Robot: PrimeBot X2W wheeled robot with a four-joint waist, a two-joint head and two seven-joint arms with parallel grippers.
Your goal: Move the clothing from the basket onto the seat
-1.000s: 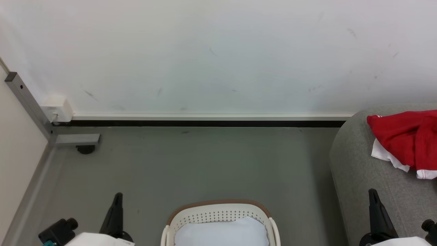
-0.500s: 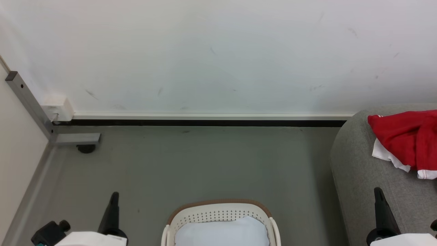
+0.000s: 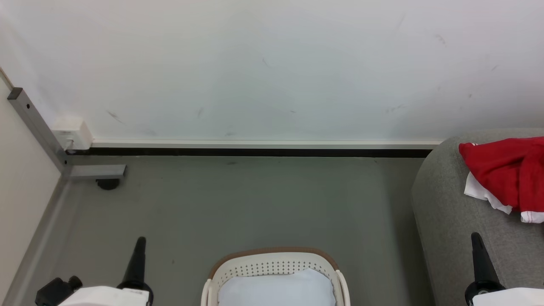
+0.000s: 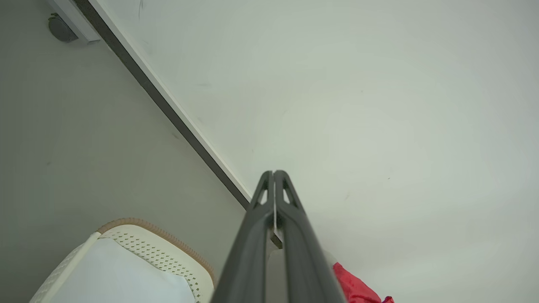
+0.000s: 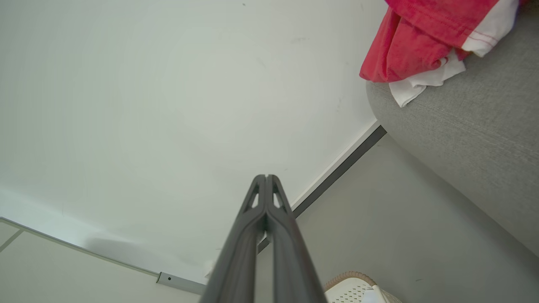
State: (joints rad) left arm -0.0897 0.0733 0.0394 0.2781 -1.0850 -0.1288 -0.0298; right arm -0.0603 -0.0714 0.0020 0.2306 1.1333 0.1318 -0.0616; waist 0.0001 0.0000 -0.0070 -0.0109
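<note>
L gripper [image 3: 140, 241] & R gripper [image 3: 475, 236] are shut, empty; clothing [image 3: 505, 170] lies on seat [image 3: 450, 212] past R, so maybe next check basket [image 3: 272, 254] btw them.

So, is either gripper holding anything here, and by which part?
Nothing is held. The left gripper and right gripper are both shut on air, fingers pressed together. The red clothing lies on the seat, apart from both.

No readable text — clothing [image 3: 503, 170] plain where visible, basket [image 3: 272, 265] unmarked; no labels, numbers, signs
</note>
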